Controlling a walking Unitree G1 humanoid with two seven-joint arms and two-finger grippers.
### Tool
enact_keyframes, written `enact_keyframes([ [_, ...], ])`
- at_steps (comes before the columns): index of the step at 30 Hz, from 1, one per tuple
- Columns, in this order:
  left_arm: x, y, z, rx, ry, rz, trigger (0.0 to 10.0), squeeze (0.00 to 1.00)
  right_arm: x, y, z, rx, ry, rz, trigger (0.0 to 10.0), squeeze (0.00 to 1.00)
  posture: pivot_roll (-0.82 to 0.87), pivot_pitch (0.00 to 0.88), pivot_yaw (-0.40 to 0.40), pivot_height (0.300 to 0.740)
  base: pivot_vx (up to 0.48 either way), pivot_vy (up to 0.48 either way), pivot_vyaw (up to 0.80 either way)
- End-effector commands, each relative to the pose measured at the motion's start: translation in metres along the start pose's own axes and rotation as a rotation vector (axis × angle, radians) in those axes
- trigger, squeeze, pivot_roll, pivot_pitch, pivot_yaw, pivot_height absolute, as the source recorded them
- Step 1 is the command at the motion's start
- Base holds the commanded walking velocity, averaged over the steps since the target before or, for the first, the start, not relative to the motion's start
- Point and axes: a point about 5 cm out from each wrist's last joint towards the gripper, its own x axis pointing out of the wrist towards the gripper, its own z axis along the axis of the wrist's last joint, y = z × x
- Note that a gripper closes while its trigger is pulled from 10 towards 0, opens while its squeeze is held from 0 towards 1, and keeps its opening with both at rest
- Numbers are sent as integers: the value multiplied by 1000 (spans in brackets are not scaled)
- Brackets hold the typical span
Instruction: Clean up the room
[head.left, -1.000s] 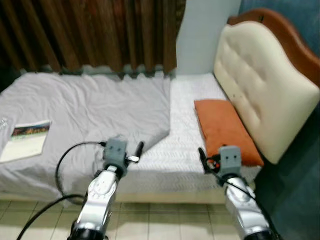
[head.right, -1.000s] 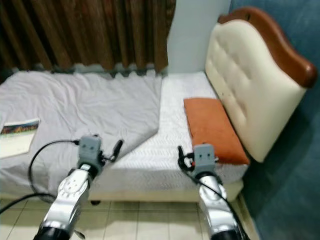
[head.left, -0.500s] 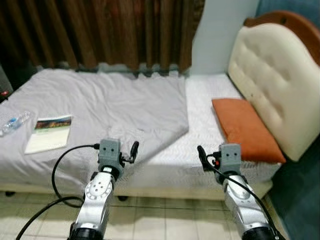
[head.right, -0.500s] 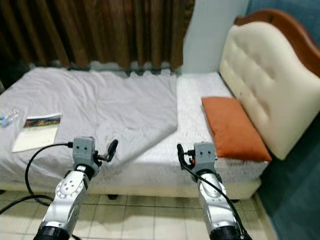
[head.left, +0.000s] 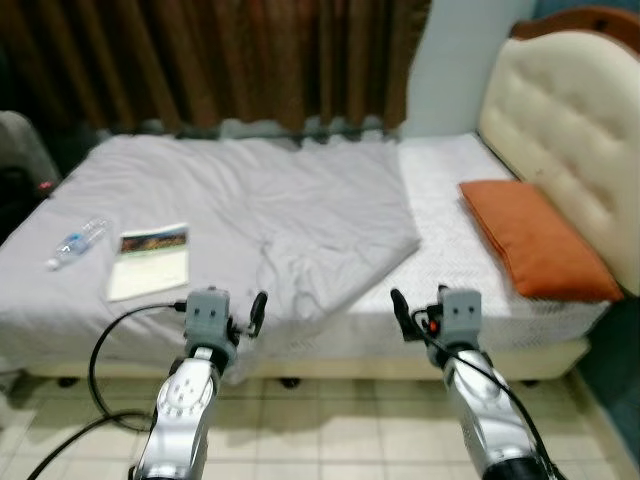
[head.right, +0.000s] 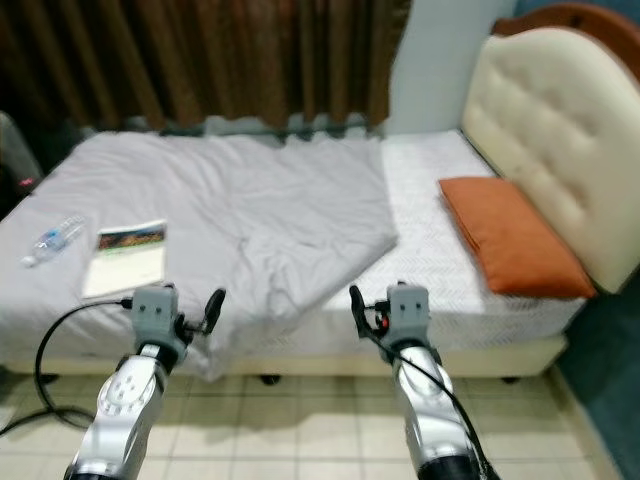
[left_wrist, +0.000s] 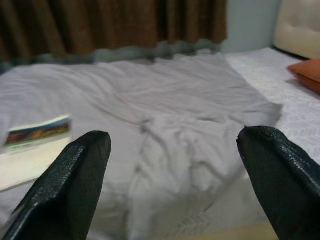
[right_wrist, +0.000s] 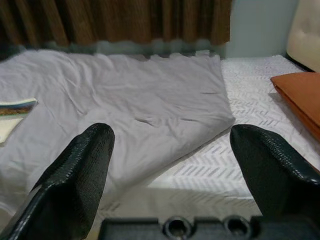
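The robot's view has swung toward its left, so more of the bed (head.left: 300, 330) shows now. A water bottle (head.left: 76, 242) and a book (head.left: 150, 262) lie near each other on the grey sheet (head.left: 290, 210), well apart from the orange pillow (head.left: 535, 250). The left gripper (left_wrist: 170, 175) and right gripper (right_wrist: 170, 170) both hang wide apart, empty. The bottle and book look like the next things to tidy.

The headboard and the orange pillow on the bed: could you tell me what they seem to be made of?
The headboard looks like cream padded leather or vinyl, judging by its button tufting and soft sheen, in a brown frame, probably wood. The orange pillow seems matte woven fabric; blur hides the weave.
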Motion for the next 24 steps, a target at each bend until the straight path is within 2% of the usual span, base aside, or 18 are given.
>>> enact_keyframes([
  [1, -2, 0, 6, -2, -34, 2, 10000, 0, -11, -15, -6, 4, 4, -36, 10000, 0, -19, 5, 0, 740, 0, 480, 0],
  [6, -15, 8, 2, 22, -7, -22, 10000, 0, -24, -22, -15, 7, 25, -41, 10000, 0, -12, 0, -1, 740, 0, 480, 0],
  [7, -23, 9, -2, 36, 12, -50, 10000, 0, -31, -26, -18, 0, 36, -44, 10000, 0, -11, 0, -3, 740, 0, 480, 0],
  [8, -41, 8, -11, 49, 49, -110, 10000, 0, -46, -30, -25, -11, 57, -43, 10000, 0, -17, 0, 1, 740, 0, 480, 0],
  [10, -52, 6, -17, 56, 75, -141, 10000, 0, -55, -32, -30, -19, 75, -41, 10000, 0, -16, 0, 5, 740, 0, 480, 0],
  [12, -56, 5, -22, 59, 92, -147, 10000, 0, -61, -33, -33, -26, 87, -42, 10000, 0, -17, 0, 6, 740, 0, 480, 0],
  [15, -52, 6, -22, 66, 87, -116, 10000, 0, -63, -34, -34, -28, 93, -44, 10000, 0, -20, 0, 7, 740, 0, 480, 0],
  [17, -42, 3, -21, 116, 100, -100, 10000, 0, -59, -32, -33, -26, 92, -39, 10000, 0, -27, 0, 12, 740, 0, 0, 0],
  [18, -34, 2, -13, 83, 62, -86, 10000, 0, -55, -29, -31, -32, 85, -23, 10000, 0, -34, 0, 14, 740, 0, 0, 0],
  [19, -34, 2, -13, 83, 62, -86, 10000, 0, -55, -29, -31, -32, 85, -23, 10000, 0, -34, 0, 14, 740, 0, 0, 0],
  [20, -18, -1, -2, 52, 41, -57, 10000, 0, -44, -24, -24, -44, 64, 12, 10000, 0, -38, 0, 18, 740, 247, 296, 0],
  [21, -13, -3, 1, 38, 38, -53, 10000, 0, -39, -23, -21, -38, 58, 12, 10000, 0, -41, 0, 20, 740, 274, 394, 0],
  [24, -10, -5, 3, 37, 37, -59, 10000, 0, -34, -25, -19, -16, 58, -2, 10000, 0, -41, 0, 22, 740, 277, 393, 0],
])
